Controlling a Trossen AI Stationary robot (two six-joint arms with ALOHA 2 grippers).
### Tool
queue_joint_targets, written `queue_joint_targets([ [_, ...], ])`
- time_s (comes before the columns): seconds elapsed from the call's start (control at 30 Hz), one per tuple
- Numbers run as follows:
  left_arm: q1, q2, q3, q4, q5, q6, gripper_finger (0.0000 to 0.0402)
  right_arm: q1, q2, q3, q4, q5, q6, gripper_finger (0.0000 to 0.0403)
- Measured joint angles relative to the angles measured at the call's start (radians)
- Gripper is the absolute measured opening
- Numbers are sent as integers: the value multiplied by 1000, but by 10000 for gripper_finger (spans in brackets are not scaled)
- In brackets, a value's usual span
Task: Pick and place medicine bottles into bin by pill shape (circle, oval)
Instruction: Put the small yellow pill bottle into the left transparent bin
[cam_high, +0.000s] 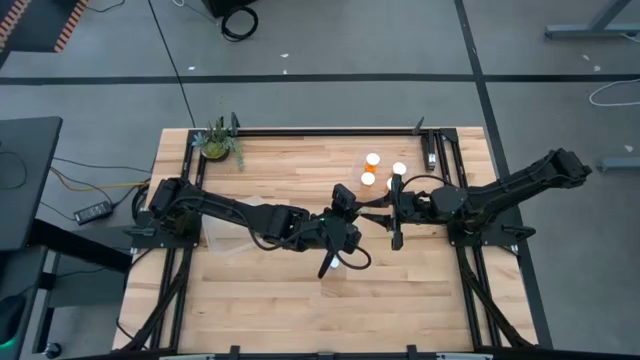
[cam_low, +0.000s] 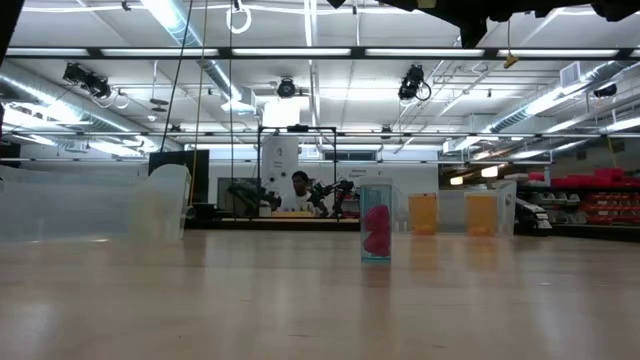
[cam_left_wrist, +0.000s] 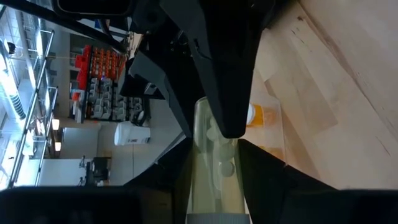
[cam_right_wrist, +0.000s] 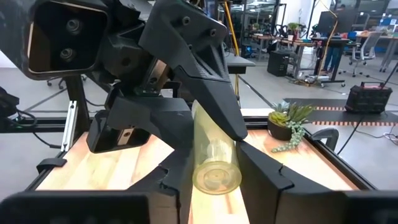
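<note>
While both arms reach in from their own sides and meet high over the middle of the table (cam_high: 250, 310), the left gripper (cam_left_wrist: 217, 155) and the right gripper (cam_right_wrist: 214, 163) point toward each other, nearly nose to nose. The left arm lies stretched far out across the boards. The right arm is bent at the elbow, its forearm running left.

Each wrist view shows that arm's own two fingers pressed close against the sides of a pale clear bottle (cam_right_wrist: 216, 168), with a dark finger of the other arm lying over it. Both grippers look closed down to the bottle's width and gripping it. The bottle lies on its side along the fingers, off the table. It is see-through with a faint yellow tint, and its round end faces the right wrist camera.

Four medicine bottles (cam_high: 372, 159) with white caps stand close together on the far right part of the table, just beyond the right gripper, and at least one shows an orange body. In the low view another clear bottle holding pink pills (cam_low: 376, 228) stands upright on the wood. A potted plant (cam_high: 218, 140) sits at the far left corner.
</note>
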Motion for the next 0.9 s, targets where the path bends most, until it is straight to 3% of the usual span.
queue_joint_targets([
  [0.33,-1,0,0,1,4,-25,132,0,0,0,-2,0,-12,124],
  [0.9,-36,-31,1,26,70,-63,212,22,-104,1,-81,-149,-16,119],
])
